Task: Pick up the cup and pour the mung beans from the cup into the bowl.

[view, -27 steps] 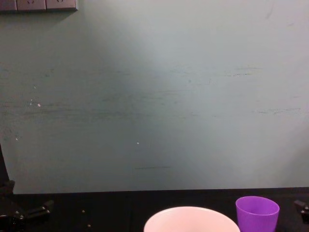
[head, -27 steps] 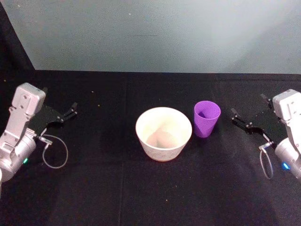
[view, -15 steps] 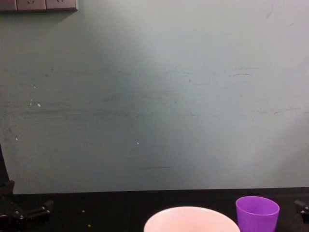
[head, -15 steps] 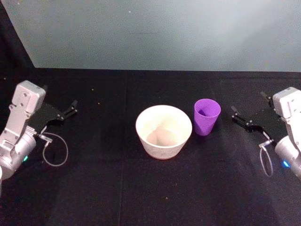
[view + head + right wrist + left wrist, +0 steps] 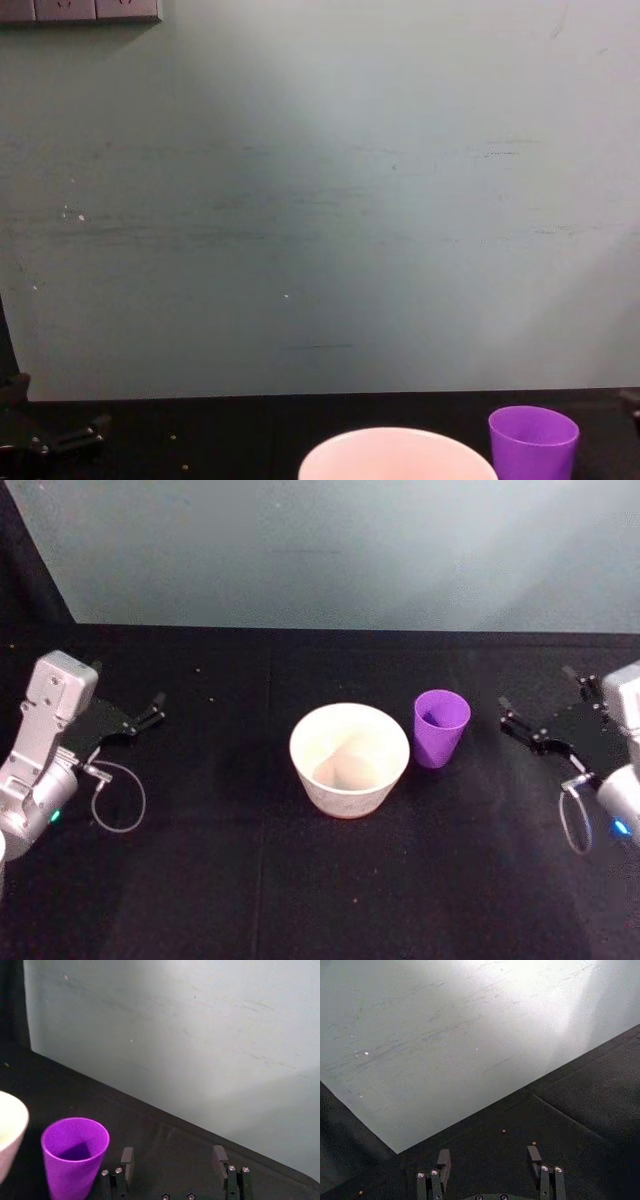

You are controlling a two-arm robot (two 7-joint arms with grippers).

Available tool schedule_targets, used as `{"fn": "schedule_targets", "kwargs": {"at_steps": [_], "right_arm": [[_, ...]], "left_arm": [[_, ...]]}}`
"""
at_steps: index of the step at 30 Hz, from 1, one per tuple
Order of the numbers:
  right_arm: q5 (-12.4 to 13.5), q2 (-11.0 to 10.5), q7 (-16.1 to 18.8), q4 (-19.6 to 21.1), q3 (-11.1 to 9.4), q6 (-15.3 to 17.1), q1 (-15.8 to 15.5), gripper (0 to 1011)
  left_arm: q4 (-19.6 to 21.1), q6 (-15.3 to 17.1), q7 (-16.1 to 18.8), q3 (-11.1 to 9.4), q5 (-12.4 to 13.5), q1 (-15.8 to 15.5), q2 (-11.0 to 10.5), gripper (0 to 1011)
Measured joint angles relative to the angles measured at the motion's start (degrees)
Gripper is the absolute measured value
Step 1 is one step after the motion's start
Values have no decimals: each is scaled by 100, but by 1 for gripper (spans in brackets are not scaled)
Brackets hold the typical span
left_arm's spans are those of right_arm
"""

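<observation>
Right gripper (image 5: 172,1156) at the head view's right edge, fingers apart, facing the cup (image 5: 441,728) (probably lined up for a side grasp); left gripper (image 5: 489,1156) parked far left, likewise spread; cup upright just right of the centred bowl (image 5: 349,758); purple, smooth, tapered; mung beans not discernible inside.

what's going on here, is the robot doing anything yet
Nothing is held yet. The purple cup stands upright on the black table, just right of the bowl. The right gripper sits open to the cup's right, facing it without touching. The left gripper is open and parked far to the left.
</observation>
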State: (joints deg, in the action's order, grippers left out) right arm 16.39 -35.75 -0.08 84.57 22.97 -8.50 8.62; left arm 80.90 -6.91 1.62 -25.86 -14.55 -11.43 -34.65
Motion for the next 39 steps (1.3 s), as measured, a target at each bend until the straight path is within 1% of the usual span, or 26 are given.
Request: {"fn": "schedule_targets", "kwargs": {"at_steps": [1, 2, 5, 6, 7, 8, 9, 10, 11, 13, 14, 16, 17, 18, 19, 23, 27, 30, 36, 39], "right_arm": [[0, 0, 0, 0, 0, 0, 0, 1003], [97, -49, 58, 106, -87, -62, -139, 1003], [254, -132, 166, 254, -206, -176, -356, 1003], [362, -182, 256, 332, -277, -262, -510, 1003], [415, -201, 309, 358, -306, -313, -580, 1003], [532, -231, 447, 371, -353, -422, -707, 1003], [586, -238, 526, 365, -365, -484, -749, 1003], [662, -243, 683, 308, -372, -595, -814, 1003], [662, -243, 683, 308, -372, -595, -814, 1003], [715, -215, 879, 191, -354, -753, -842, 1003], [733, -161, 990, 63, -324, -851, -838, 1003], [767, -91, 1127, -66, -294, -961, -806, 1003], [800, -20, 1260, -204, -264, -1076, -762, 1003], [800, -20, 1260, -204, -264, -1076, -762, 1003], [810, 57, 1377, -333, -231, -1170, -703, 1003], [816, 223, 1556, -561, -176, -1258, -569, 1003], [814, 410, 1727, -769, -112, -1242, -364, 1003], [806, 495, 1790, -844, -86, -1177, -266, 1003], [803, 749, 1964, -1087, -42, -944, 47, 1003], [808, 831, 2009, -1174, -38, -880, 136, 1003]], "left_arm": [[0, 0, 0, 0, 0, 0, 0, 1000], [0, 0, 0, 0, 0, 0, 0, 1000], [0, 0, 0, 0, 0, 0, 0, 1000], [0, 0, 0, 0, 0, 0, 0, 1000], [0, 0, 0, 0, 0, 0, 0, 1000], [0, 0, 0, 0, 0, 0, 0, 1000], [0, 0, 0, 0, 0, 0, 0, 1000], [0, 0, 0, 0, 0, 0, 0, 1000], [0, 0, 0, 0, 1, 0, 0, 1000], [0, 0, 0, 0, 0, 0, 0, 1000], [0, 0, 0, 0, 1, 0, 0, 1000], [0, 0, 0, 0, 0, 0, 0, 1000], [0, 0, 0, 0, 0, 0, 0, 1000], [0, 0, 0, 0, 0, 0, 0, 1000], [0, 0, 0, 0, 0, 0, 0, 1000], [0, 0, 0, 0, 0, 0, 0, 1000], [0, 0, 0, 0, 0, 0, 0, 1000], [0, 0, 0, 0, 0, 0, 0, 1000], [0, 0, 0, 0, 0, 0, 0, 1000], [0, 0, 0, 0, 0, 0, 0, 1000]]}}
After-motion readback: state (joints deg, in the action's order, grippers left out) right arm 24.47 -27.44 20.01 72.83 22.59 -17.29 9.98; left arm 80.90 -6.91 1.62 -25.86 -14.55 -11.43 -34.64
